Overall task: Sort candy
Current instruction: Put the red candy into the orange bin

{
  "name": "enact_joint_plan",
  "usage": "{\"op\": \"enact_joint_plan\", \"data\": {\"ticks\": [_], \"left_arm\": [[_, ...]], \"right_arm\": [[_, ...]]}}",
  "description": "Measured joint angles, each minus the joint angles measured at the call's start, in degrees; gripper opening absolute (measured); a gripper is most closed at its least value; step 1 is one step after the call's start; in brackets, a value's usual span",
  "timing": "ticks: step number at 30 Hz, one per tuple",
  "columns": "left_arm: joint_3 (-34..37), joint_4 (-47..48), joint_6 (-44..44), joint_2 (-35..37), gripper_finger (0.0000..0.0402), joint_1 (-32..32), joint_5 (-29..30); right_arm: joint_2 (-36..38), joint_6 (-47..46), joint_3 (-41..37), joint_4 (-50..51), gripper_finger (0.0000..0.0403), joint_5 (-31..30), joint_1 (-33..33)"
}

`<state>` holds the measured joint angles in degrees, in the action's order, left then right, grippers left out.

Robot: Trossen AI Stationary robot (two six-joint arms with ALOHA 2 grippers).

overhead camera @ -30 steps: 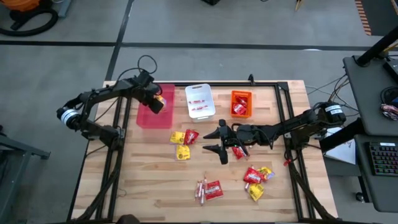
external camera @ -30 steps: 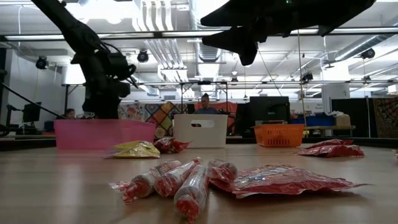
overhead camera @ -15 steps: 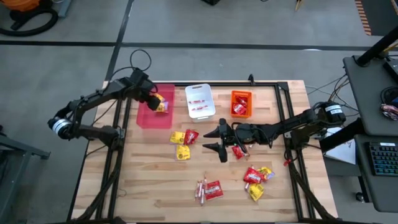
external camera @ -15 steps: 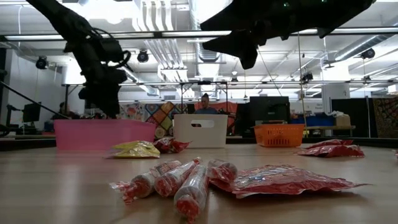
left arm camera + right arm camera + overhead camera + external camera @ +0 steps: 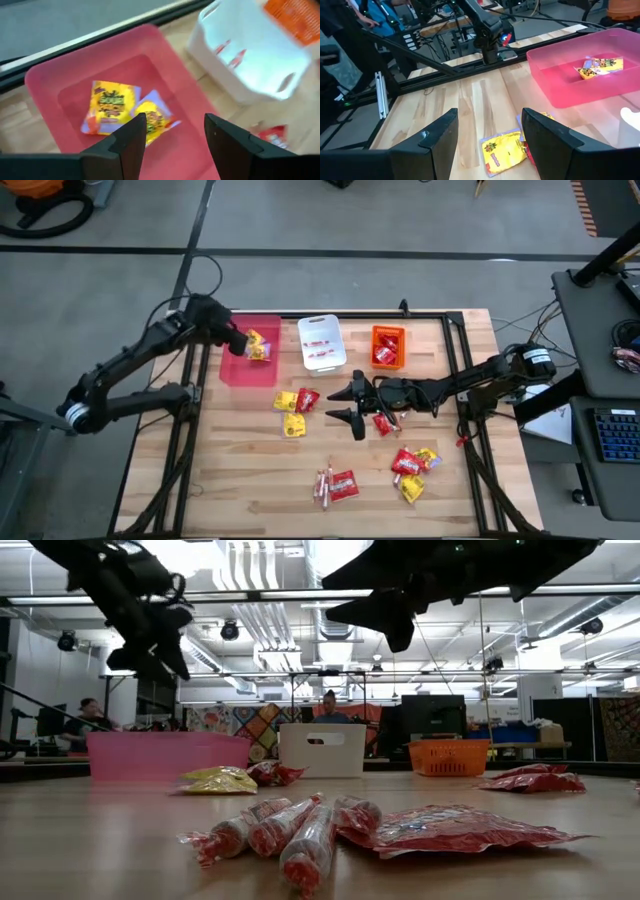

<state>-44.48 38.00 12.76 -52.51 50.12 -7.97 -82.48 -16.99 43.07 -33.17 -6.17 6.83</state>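
My left gripper (image 5: pixel 237 342) (image 5: pixel 175 127) hovers open above the pink bin (image 5: pixel 248 368), holding nothing. Two yellow packets (image 5: pixel 107 104) (image 5: pixel 150 118) lie flat on the bin's floor below the fingers. Over the middle of the table my right gripper (image 5: pixel 341 405) (image 5: pixel 490 127) hangs open and empty. Loose candy lies on the table: yellow and red packets (image 5: pixel 296 401) beside the pink bin, a red packet (image 5: pixel 382 424) under the right arm, a red and yellow cluster (image 5: pixel 412 463), and pinkish sticks with a red packet (image 5: pixel 335 483) near the front edge.
The white bin (image 5: pixel 322 343) with red sticks stands right of the pink bin, and the orange bin (image 5: pixel 387 348) with red packets stands right of that, all along the far edge. A black frame (image 5: pixel 455 360) runs around the table. People are in the room behind.
My left gripper has let go of a yellow packet, which now lies in the pink bin beside another. The gripper has then risen and drawn back toward the table's left edge. My right gripper has kept still.
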Motion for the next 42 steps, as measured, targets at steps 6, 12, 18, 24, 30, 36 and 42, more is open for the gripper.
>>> {"op": "enact_joint_plan", "data": {"ticks": [6, 12, 18, 24, 30, 36, 42], "left_arm": [[3.85, -6.28, 8.92, 10.82, 0.0183, -14.69, 3.4], [15.1, -26.96, 17.07, 17.99, 0.0183, -38.97, 15.55], [24.05, -50.64, 15.51, 15.49, 0.0183, -62.64, 34.65], [23.66, -56.09, 13.29, 8.96, 0.0179, -74.66, 46.72], [20.99, -55.78, 13.41, 1.76, 0.0173, -78.86, 46.51], [18.33, -55.74, 12.9, -4.21, 0.0169, -81.48, 46.37], [15.69, -53.78, 11.5, -8.35, 0.0168, -83.15, 46.29]], "right_arm": [[0.0, 0.21, 0.0, 0.17, 0.021, 0.09, -0.24], [0.0, -2.31, 0.0, 0.35, 0.021, 2.04, -0.24], [0.0, -12.82, 2.07, 7.65, 0.021, 15.01, -0.21], [-0.59, -18.06, 14.55, 46.6, 0.021, 13.11, 1.96], [-3.12, -25.49, 25.27, 79.61, 0.021, 6.58, 5.86], [-3.96, -39.16, 25.18, 91.24, 0.021, 6.62, 8.31], [-3.96, -45.22, 19.84, 93.36, 0.021, 7.19, 8.37]]}}
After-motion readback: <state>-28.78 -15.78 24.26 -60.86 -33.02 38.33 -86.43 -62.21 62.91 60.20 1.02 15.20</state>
